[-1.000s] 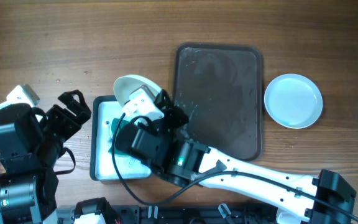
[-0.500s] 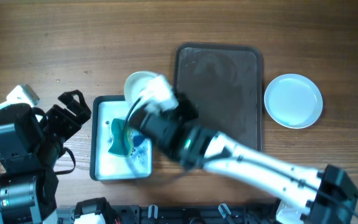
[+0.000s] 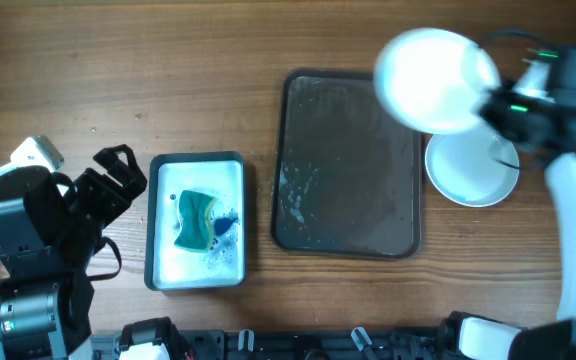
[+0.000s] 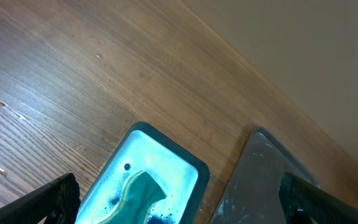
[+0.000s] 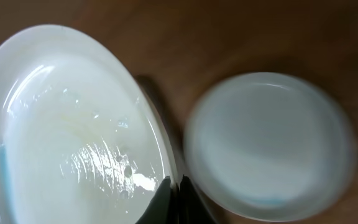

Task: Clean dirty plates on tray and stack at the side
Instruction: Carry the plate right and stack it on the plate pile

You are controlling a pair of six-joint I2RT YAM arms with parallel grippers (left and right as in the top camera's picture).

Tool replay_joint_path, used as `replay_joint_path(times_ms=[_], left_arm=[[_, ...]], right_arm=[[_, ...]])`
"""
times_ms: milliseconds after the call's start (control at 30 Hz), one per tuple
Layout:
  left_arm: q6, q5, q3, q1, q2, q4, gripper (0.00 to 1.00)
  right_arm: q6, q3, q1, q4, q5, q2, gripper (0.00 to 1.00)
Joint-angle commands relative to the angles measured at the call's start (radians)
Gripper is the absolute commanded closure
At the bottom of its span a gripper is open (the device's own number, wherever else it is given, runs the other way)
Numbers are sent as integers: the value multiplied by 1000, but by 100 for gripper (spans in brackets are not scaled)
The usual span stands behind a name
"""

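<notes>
While my left gripper (image 3: 126, 170) hangs at the left edge of the table (image 3: 118, 60), jaws spread wide with nothing between them, the white basin (image 3: 198, 178) just to its right holds a green sponge (image 3: 196, 220) lying in bluish suds. Right of the basin lies the dark tray (image 3: 348, 130), its surface wet and streaked. Above the tray's far right corner I have the held plate (image 3: 433, 78) up in the air. My right gripper (image 5: 178, 198) is pinched tight on its rim, and its white face glistens with water. Just right of the tray a second plate (image 3: 468, 175) rests on the table, white too, partly under the held one.
</notes>
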Motion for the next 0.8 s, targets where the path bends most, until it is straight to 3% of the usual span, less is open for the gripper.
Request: replay_joint_path(times_ms=[0,267,300,333,367,400,500,600,700,767], left_arm=[[2,-13,16,8,-1,3,0],[2,-13,16,8,-1,3,0],[2,-13,16,8,-1,3,0],[2,-14,16,8,-1,3,0],[2,-13,16,8,-1,3,0],[2,-13,16,8,-1,3,0],[2,-13,16,8,-1,3,0],[2,-13,16,8,-1,3,0],[2,-14,16,8,-1,3,0],[2,-14,16,8,-1,3,0]], right_arm=[[-88,-36,-173,-27,-85,76,96],[-125,-190,-252,12,-69,194,96],[-121,-195,-252,14,-58,194,83],[-118,-192,-252,12,-50,193,57],[-118,-184,-252,-5,-47,184,46],[-117,-176,-252,-16,-48,169,42],[-135,-146,-230,-67,-67,56,41],[-215,-132,-188,-112,-210,-96,43],[-468,-132,-74,-144,-558,-312,43],[-541,-133,-2,-177,-647,-409,39]])
